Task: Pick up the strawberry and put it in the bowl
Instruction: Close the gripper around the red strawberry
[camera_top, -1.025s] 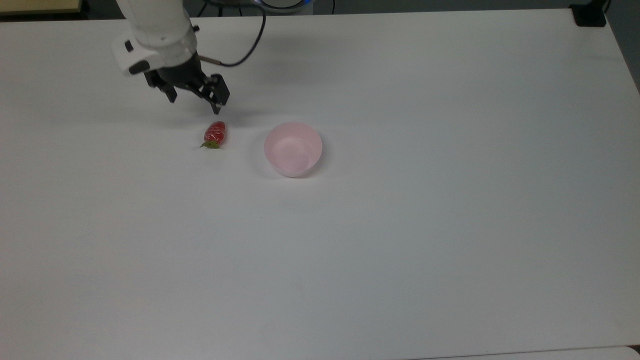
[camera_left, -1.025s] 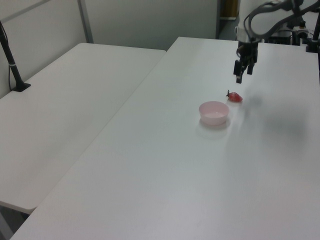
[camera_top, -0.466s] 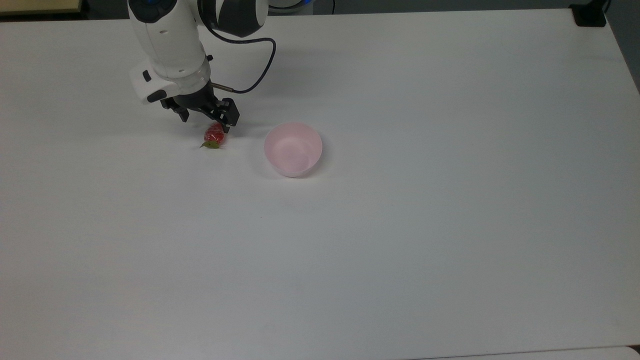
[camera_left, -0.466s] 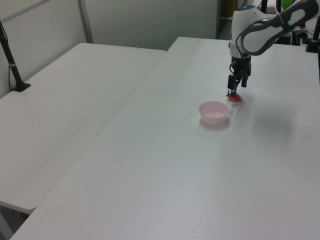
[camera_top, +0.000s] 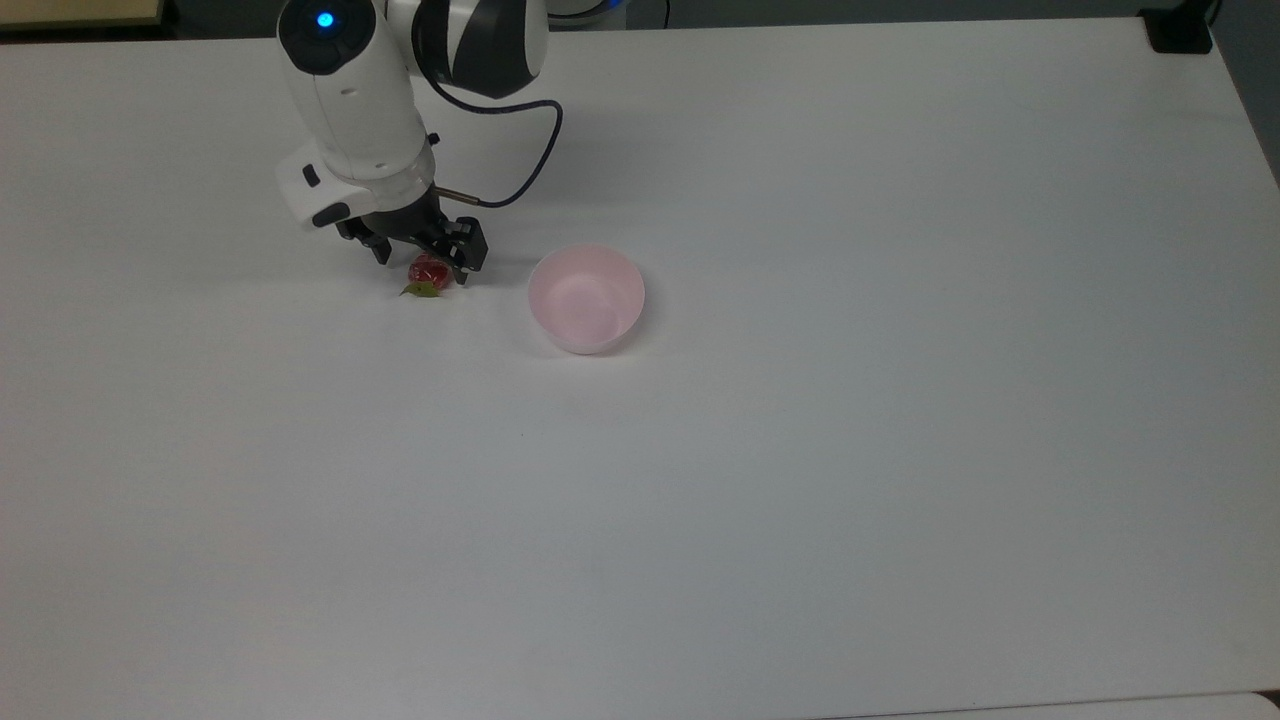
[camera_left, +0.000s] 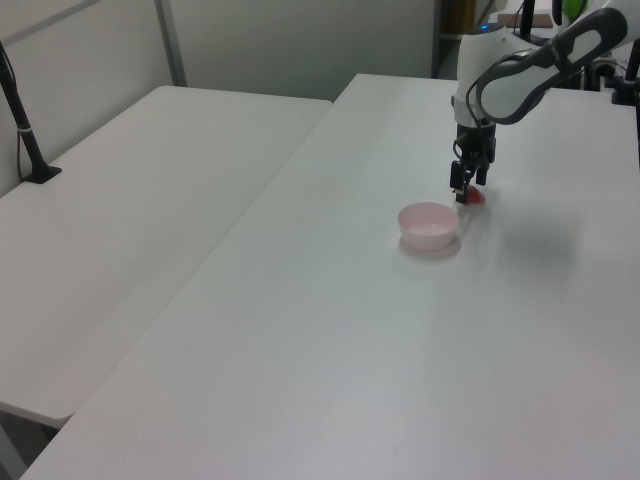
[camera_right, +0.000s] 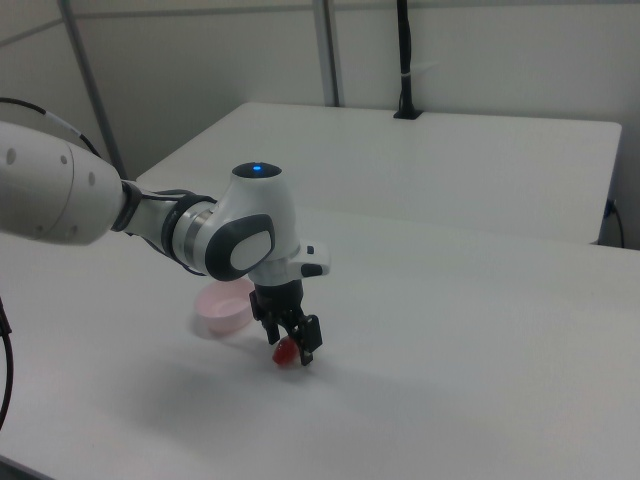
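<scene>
Claw: our black two-finger claw (camera_top: 424, 258) straddles the strawberry, fingers apart.
Strawberry: small glossy red toy strawberry (camera_top: 428, 272) on the white surface (camera_top: 800, 450).
Bowl: round pale pink plastic bowl (camera_top: 586, 298) near.

A broad, matte white rectangular table (camera_top: 800, 480) carries two small objects. A glossy red toy strawberry with a green leafy cap (camera_top: 429, 275) lies on its side toward the top view's upper left, leaves pointing to the lower left. Near it, on the top view's right and not touching, a small round pale pink plastic bowl (camera_top: 587, 297) stands upright. A second white table (camera_left: 140, 230) adjoins in the left view.
</scene>
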